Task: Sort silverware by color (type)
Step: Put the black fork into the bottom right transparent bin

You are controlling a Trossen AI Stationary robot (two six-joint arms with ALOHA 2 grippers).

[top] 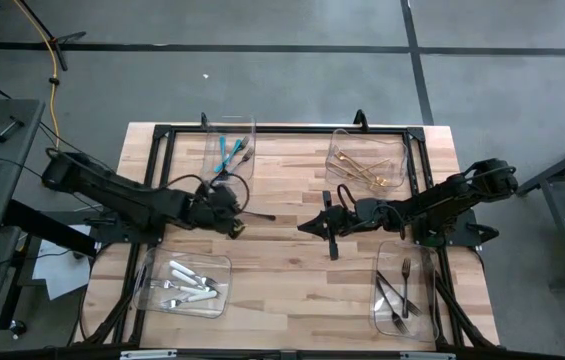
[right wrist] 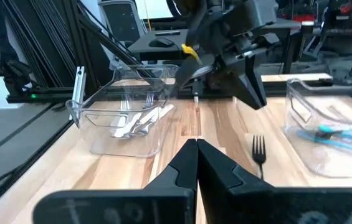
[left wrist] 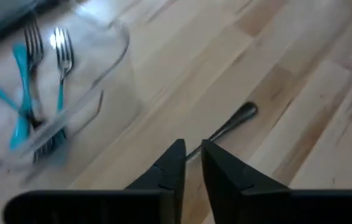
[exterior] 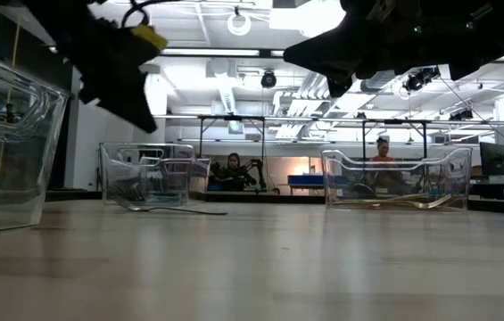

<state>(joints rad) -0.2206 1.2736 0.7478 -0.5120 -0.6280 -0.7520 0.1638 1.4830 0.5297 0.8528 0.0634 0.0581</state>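
One dark steel fork (top: 254, 214) lies loose on the table (top: 292, 270) just beside the left gripper (top: 230, 222), its handle pointing toward the middle. The rest of the silverware is already sorted: teal forks (top: 228, 152) in the far-left bin (top: 246, 128), gold pieces (top: 367, 170) far right, white-handled ones (top: 194, 283) near left, dark steel ones (top: 396, 292) near right. The left gripper's fingers (left wrist: 174, 167) hover above the fork with a narrow gap, holding nothing. The right gripper (top: 307, 227) waits closed and empty near mid-table. The fork looks light, rigid and slick, lying flat; pinching the slim neck across its width seems the surest hold.
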